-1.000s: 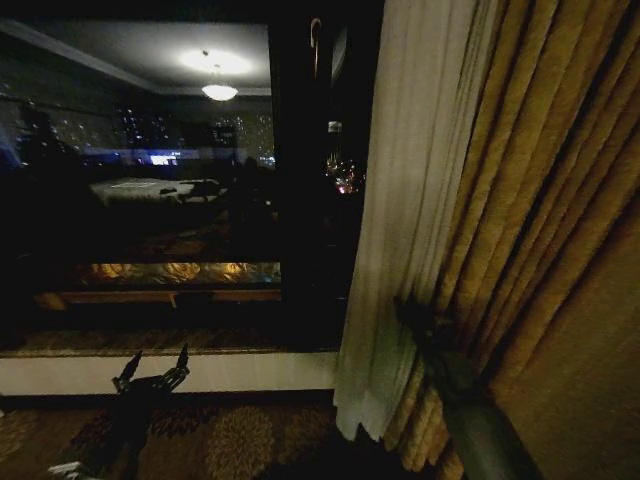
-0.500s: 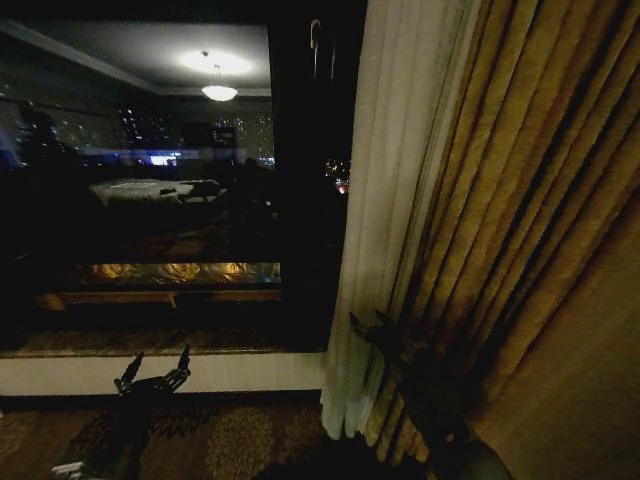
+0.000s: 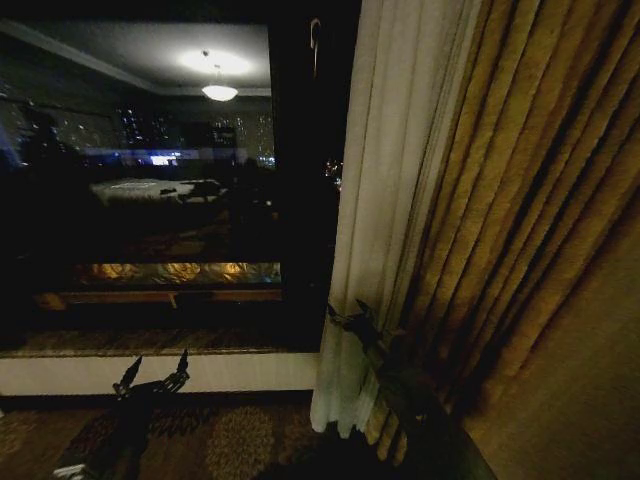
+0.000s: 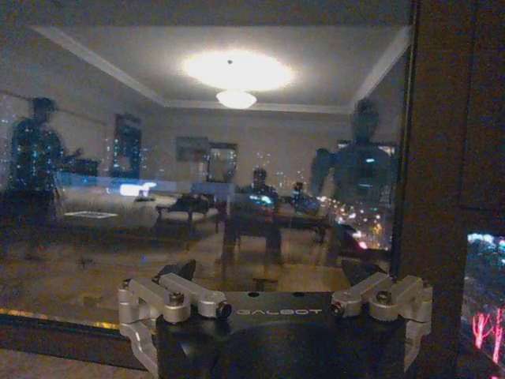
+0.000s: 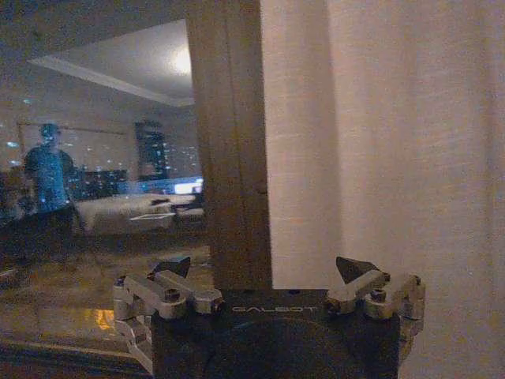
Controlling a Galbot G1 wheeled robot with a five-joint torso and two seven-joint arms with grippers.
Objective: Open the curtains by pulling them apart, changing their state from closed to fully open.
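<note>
Curtains: the sheer off-white curtain panel point(image 3: 385, 200) is bunched up on the right side of the window, hanging right beside the golden-yellow drapes point(image 3: 530, 220). In the right wrist view the same sheer fabric point(image 5: 379, 142) sits close in front of the camera, next to the dark window frame post point(image 5: 229, 150).
Window: big dark glass pane point(image 3: 140, 180), pretty much uncovered, reflecting a room with a ceiling lamp point(image 3: 219, 91).
Right gripper: the right gripper point(image 3: 345, 315) is up against the lower left edge of the sheer panel, fingers spread, nothing pinched between them. From its wrist camera both fingertips point(image 5: 357, 268) stand wide apart, with the cloth's edge falling between them.
Left gripper: the left gripper point(image 3: 153, 372) is parked low near the window sill point(image 3: 200, 372), claw spread too, well away from the fabric. Its wrist view just faces the glass point(image 4: 237, 158).
Floor: patterned carpet point(image 3: 230, 435) below the sill.
</note>
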